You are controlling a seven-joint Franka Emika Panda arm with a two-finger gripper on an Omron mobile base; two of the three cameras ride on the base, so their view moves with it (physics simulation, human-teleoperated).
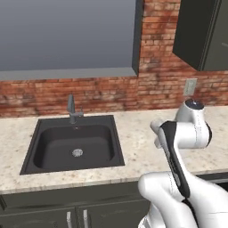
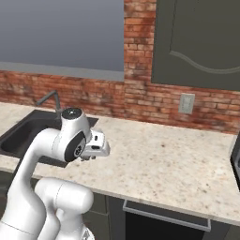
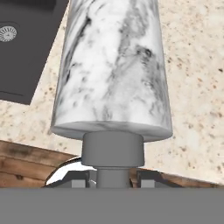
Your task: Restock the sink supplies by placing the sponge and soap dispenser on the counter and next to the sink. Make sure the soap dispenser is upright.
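Observation:
The soap dispenser (image 3: 114, 65), a marbled whitish-grey cylinder with a grey pump neck (image 3: 113, 148), looms close in the hand view. My gripper (image 3: 113, 181) is shut on it, with a finger tip on each side of the pump stem. Its body points away from the camera over the speckled beige counter (image 3: 192, 87), just right of the black sink (image 3: 26, 52). From the base, my hand (image 2: 97, 146) hovers over the counter (image 2: 159, 159) beside the sink (image 1: 44, 133), to the right of the faucet (image 1: 71, 109). The sponge is out of view.
A brick wall with a window runs behind the counter. A wall outlet (image 2: 186, 103) and a dark upper cabinet (image 2: 197, 42) sit to the right. A dark appliance (image 2: 236, 157) stands at the counter's far right edge. My own arm (image 1: 178, 156) blocks part of the left base view.

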